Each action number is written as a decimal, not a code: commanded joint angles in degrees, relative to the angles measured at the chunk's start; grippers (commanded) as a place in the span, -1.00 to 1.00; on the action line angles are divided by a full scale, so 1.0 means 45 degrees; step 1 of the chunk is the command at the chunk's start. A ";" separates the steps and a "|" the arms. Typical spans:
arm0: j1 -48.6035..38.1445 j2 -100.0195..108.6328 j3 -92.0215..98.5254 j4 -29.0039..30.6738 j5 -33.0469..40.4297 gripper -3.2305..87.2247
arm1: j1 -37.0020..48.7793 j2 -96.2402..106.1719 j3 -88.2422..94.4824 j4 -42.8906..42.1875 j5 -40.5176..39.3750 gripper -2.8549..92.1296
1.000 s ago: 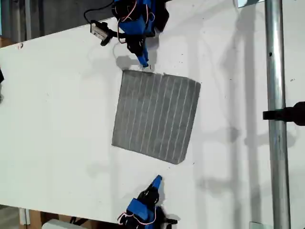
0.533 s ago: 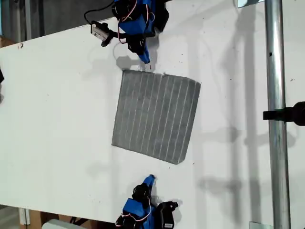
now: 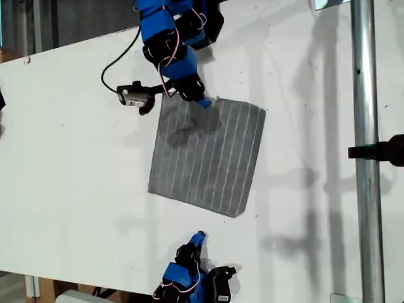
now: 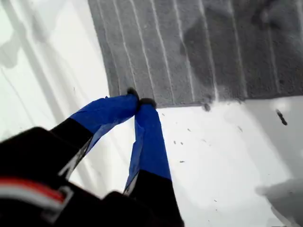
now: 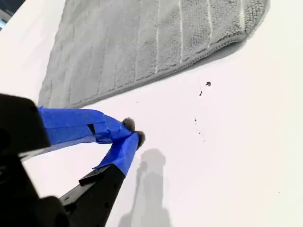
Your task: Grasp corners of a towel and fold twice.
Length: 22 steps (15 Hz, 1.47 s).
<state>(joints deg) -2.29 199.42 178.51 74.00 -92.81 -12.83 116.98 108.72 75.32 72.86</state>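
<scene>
White worktop (image 3: 76, 164) carries the towel (image 3: 207, 154), spread flat and unfolded, its position unchanged. In the last half second the first claw (image 3: 203, 103) has been swung up from bare worktop over the towel's edge nearest its arm. Its tips are pressed together above that hem; no cloth is pinched. It is held above the edge, short of either corner. The second claw (image 3: 199, 237) is kept closed and empty on bare worktop, apart from the near corner (image 3: 235, 215). First fold judged not started
</scene>
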 commanded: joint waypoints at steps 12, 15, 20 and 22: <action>0.0254 0.0000 0.0039 0.0059 0.0176 -0.99 | -0.3379 -0.5801 -0.6270 0.1973 -0.1406 -0.32; 0.0352 0.0000 0.0039 0.0059 0.0234 -0.99 | -0.3477 -0.7402 -0.6113 0.2031 -0.0918 -0.31; 0.0527 0.0000 0.0039 0.0059 0.0234 -0.99 | -0.3711 -0.9941 -0.6074 0.1621 0.0723 -0.29; 0.0527 0.0000 0.0039 0.0059 0.0176 -0.99 | -0.3574 -1.0527 -0.6289 0.1465 0.0918 -0.29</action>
<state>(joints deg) -0.35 199.42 178.51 74.00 -91.58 -29.00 69.52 84.29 82.35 76.29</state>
